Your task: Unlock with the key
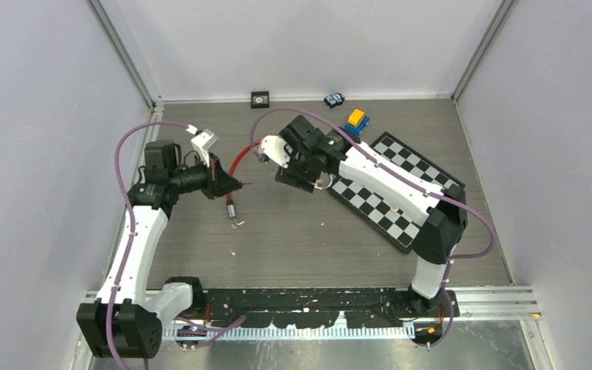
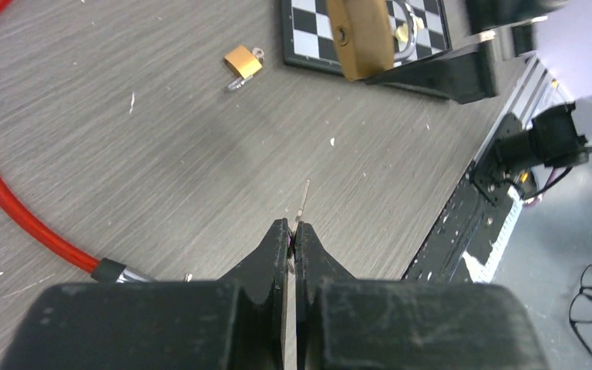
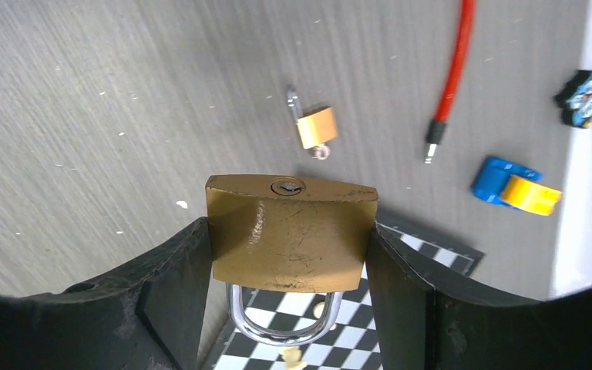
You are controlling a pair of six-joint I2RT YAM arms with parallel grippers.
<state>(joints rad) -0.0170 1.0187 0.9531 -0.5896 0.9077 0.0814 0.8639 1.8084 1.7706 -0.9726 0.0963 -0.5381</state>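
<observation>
Now | left gripper [image 2: 292,231] clamped tight on thin silver key [image 2: 304,202], bow hidden between pads, blade tip sticking out | right gripper [image 3: 289,231] jaws wide, gripping big brass padlock [image 3: 293,258] by its sides, near black-and-white checkered board [image 1: 412,158] edge, keyhole facing out, shackle part-hidden | key well apart from padlock

The large brass padlock [image 3: 291,250] at the lower centre of my right wrist view had a dull, finely scratched face, and its steel shackle [image 3: 239,320] shone glossy. My right gripper [image 3: 289,227] around it was matt black plastic, scuffed grey. My left gripper [image 2: 291,231], the same matt plastic, pinched a thin bare-metal key [image 2: 304,202]. The table [image 3: 85,116] looked like matt grey wood-grain laminate. At upper right, the red cable [image 3: 453,69] wore a smooth glossy sheath, and the blue-and-yellow toy car [image 3: 518,189] was shiny plastic.
</observation>
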